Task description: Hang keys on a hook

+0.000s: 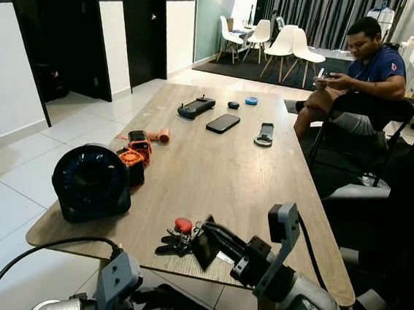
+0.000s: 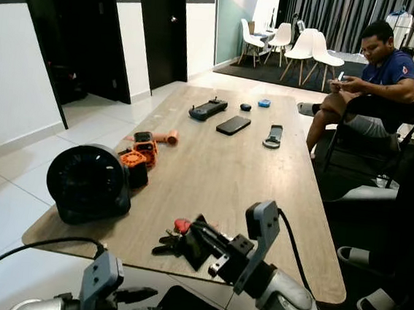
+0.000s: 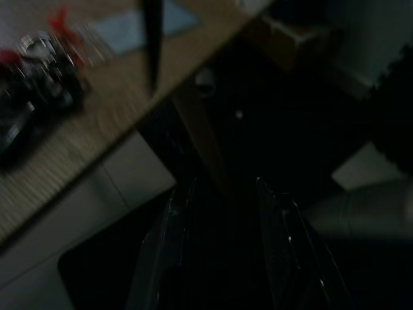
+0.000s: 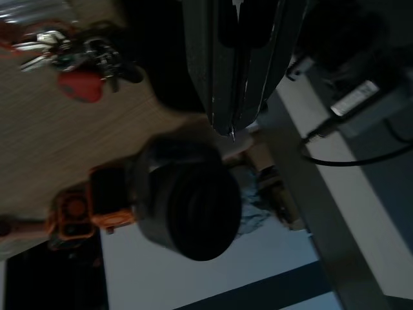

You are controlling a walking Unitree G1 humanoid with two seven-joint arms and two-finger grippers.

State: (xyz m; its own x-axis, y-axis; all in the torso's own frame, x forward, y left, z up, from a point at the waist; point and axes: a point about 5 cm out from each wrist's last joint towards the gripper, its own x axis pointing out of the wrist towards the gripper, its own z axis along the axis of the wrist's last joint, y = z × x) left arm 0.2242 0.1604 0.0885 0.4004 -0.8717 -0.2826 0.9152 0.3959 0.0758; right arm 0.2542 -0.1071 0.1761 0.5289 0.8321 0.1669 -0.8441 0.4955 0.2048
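1. Lying near the front edge of the wooden tabletop (image 1: pixel 221 164): the keys (image 1: pixel 175 238) — a small bunch of dark and silvery keys on a ring, with a round red fob on top, flat on the wood.
2. Right gripper (image 1: pixel 202 244) — well above the tabletop just beside the keys, on their right; in the right wrist view its two black fingers (image 4: pixel 235 77) lie pressed together to a point, jaws narrow, nothing between them. The keys (image 4: pixel 77 61) sit apart from the fingertips there.
3. Left gripper (image 2: pixel 138 295) — below the tabletop's front edge, off the wood; in the left wrist view its fingers (image 3: pixel 290 245) stand apart with a dark gap between, jaws empty.
4. Black round fan (image 1: pixel 90 183), at the front left corner, upright.
5. Orange-and-black device (image 1: pixel 135 155), just behind the fan; an orange cylinder (image 1: pixel 159 136) beyond it.
6. Black handheld controller (image 1: pixel 196 106), black phone (image 1: pixel 223 123), grey strap-like item (image 1: pixel 265 135), small dark item (image 1: pixel 233 105) and small blue item (image 1: pixel 251 101) — towards the far end.
7. A seated person (image 1: pixel 361 74) on a black chair beside the far right corner, holding a small device.
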